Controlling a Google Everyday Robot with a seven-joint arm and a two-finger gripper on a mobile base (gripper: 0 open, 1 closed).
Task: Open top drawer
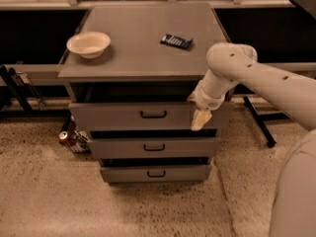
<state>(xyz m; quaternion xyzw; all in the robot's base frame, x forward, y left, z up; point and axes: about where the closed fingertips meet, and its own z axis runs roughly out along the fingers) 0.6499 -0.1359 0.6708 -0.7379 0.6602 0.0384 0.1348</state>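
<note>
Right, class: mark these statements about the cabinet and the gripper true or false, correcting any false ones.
1. The bowl sits on the cabinet top, near its left side. True.
2. The gripper touches the top drawer at its handle. False: it is at the drawer front, right of the handle.
3. The dark packet lies in the bowl. False: it lies on the cabinet top, right of the bowl.
4. A can is on the floor, left of the cabinet. True.

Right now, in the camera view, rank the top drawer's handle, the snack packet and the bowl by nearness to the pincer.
The pincer hangs at the right end of the top drawer.
1. Handle: left of it, at the drawer's centre.
2. Snack packet: above, on the cabinet top.
3. Bowl: far left of the cabinet top.
</note>
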